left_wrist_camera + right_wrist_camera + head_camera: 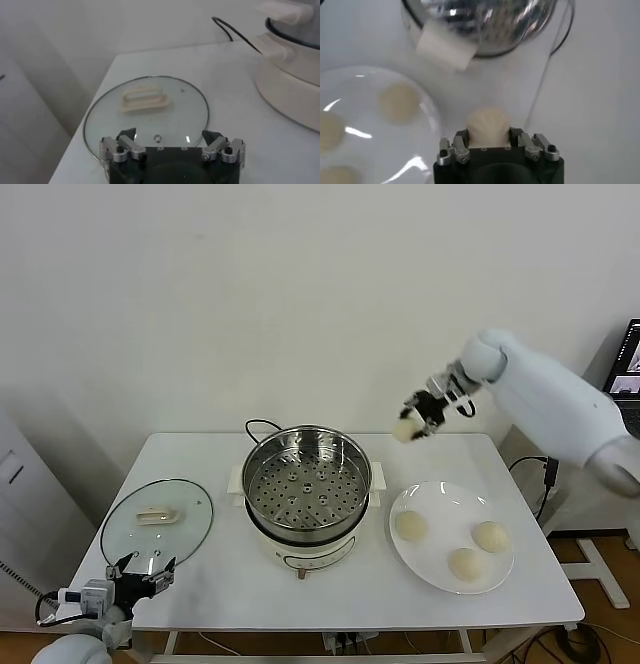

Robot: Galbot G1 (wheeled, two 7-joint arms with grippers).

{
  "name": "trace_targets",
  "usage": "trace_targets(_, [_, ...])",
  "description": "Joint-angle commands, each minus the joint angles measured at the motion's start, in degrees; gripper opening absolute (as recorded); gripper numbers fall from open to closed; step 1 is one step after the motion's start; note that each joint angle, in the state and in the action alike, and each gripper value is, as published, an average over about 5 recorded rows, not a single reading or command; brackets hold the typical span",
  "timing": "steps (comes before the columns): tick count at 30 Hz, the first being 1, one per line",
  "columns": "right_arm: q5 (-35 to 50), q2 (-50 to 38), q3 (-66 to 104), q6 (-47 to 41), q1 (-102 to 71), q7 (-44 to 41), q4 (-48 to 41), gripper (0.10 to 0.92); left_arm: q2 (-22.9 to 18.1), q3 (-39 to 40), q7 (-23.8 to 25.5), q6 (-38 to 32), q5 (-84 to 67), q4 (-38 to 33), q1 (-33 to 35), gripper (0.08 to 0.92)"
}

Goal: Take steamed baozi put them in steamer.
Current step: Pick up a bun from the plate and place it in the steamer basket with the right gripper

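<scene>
My right gripper (414, 422) is shut on one cream-white baozi (404, 429) and holds it in the air above the table, to the right of and behind the steamer (306, 481). In the right wrist view the baozi (487, 125) sits between the jaws of the gripper (487, 137), with the shiny steamer basket (485, 22) beyond it. Three more baozi lie on the white plate (430, 566): one at its left (411, 525), one at its right (490, 536), one at its front (465, 563). The steamer basket is empty. My left gripper (141, 565) is open, parked low at the table's front left corner.
A round glass lid (156, 519) with a white handle lies flat at the table's left; it also shows in the left wrist view (146, 117), just beyond the left gripper (171, 139). The steamer's black cord (258, 427) runs behind it. A laptop (628, 369) stands off the table's right.
</scene>
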Motion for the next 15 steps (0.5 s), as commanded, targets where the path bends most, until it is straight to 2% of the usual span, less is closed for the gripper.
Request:
trace_targets(1, [0.26, 9.19, -2.61, 18.01, 6.46, -1.13, -0.89, 0.509, 0.23, 0.08, 0.01, -0.04, -0.01, -0.16, 0.03, 0.823])
trace_targets(8, [-6.10, 12.18, -1.96, 24.10, 3.57, -0.65, 2.61, 0.509, 0.52, 0.08, 0.00, -0.13, -0.08, 0.29, -0.13, 0.823])
trace_targets(15, [-17.19, 13.22, 0.65, 24.95, -1.24, -0.96, 4.49, 0.509, 0.24, 0.00, -0.01, -0.21, -0.05, 0.12, 0.10, 0.823])
